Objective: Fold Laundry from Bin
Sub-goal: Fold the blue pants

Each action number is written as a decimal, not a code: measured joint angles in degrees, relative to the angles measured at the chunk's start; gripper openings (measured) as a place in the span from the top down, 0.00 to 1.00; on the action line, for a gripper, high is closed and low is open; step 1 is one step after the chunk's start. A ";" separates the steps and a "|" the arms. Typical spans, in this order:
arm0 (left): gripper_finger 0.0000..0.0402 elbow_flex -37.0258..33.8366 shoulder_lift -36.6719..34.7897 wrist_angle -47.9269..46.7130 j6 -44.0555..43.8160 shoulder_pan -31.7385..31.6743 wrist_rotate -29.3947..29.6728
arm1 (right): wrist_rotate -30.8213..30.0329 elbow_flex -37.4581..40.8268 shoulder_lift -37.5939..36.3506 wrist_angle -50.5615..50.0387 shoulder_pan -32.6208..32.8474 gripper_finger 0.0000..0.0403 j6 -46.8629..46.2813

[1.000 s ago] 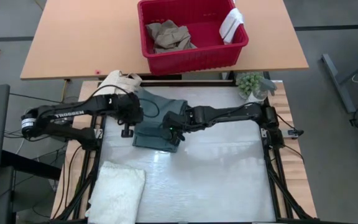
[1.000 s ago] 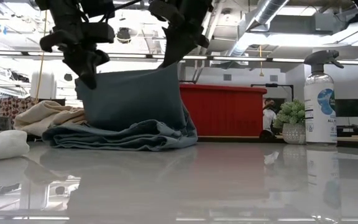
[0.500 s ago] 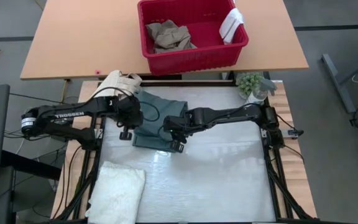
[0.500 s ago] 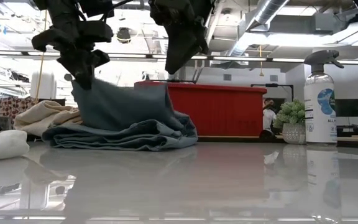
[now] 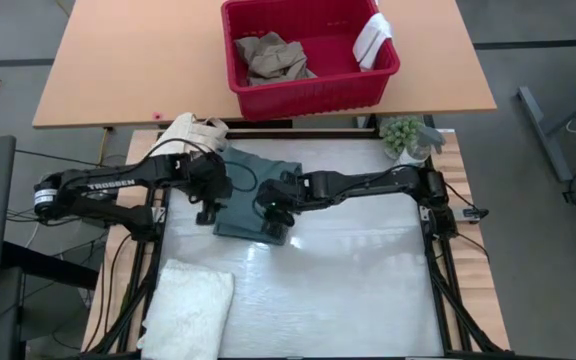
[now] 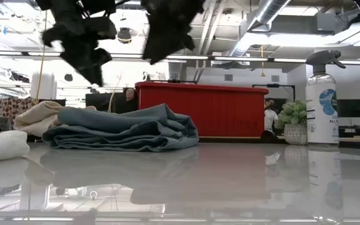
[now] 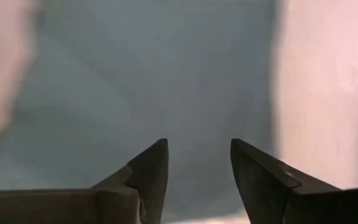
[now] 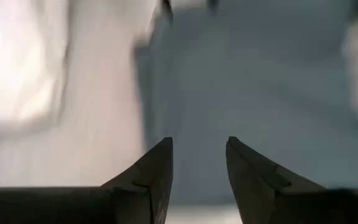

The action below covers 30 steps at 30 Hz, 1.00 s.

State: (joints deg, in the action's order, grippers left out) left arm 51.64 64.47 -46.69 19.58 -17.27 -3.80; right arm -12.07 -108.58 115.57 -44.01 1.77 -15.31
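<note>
The teal-green garment [image 5: 253,190] lies folded in a low pile [image 6: 124,128] at the table's far left, resting flat on the white surface. My left gripper [image 7: 197,146] hangs open above its left edge [image 5: 208,207]. My right gripper [image 8: 199,142] hangs open above its near right part [image 5: 273,215]. Nothing sits between either pair of fingers. In the low view both grippers are clear above the pile, left gripper [image 6: 92,72] and right gripper [image 6: 152,53]. The red bin [image 5: 368,90] stands on the wooden table beyond, holding tan trousers [image 5: 273,58]; a white cloth [image 5: 373,38] hangs over its rim.
A folded white towel [image 5: 190,305] lies at the near left corner. A cream canvas cloth [image 5: 193,130] sits at the far left, beside the garment. A small plant [image 5: 403,135] and a spray bottle [image 6: 322,100] stand at the far right. The table's right half is bare.
Both grippers have opened and let go of the garment's raised flap. The flap, held upright a second ago, has fallen flat onto the rest of the pile. The lower folded layers have stayed where they were. My right gripper has tipped upward.
</note>
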 joint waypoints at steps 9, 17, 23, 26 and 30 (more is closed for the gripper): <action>0.59 -11.71 -9.61 34.54 -20.49 -6.63 -6.17 | -4.66 9.84 -0.13 20.50 -2.50 0.63 -2.64; 0.59 -27.17 -15.18 47.07 -37.19 -9.74 -8.01 | -2.57 18.56 0.02 27.01 -4.90 0.68 -5.88; 0.59 -31.59 -11.90 46.96 -40.52 -7.44 -2.43 | -1.03 23.42 -0.04 26.84 -5.76 0.71 -7.95; 0.59 -32.35 -10.13 47.18 -41.63 -6.87 -1.35 | 0.76 26.70 0.00 26.77 -6.00 0.71 -10.05; 0.59 -33.84 -5.90 47.26 -43.96 -6.51 -0.47 | 1.52 28.99 0.00 26.42 -6.23 0.71 -11.51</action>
State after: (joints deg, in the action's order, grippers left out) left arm 17.79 58.57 0.57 -24.38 -23.78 -4.27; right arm -10.55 -79.58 115.57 -17.59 -4.46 -26.83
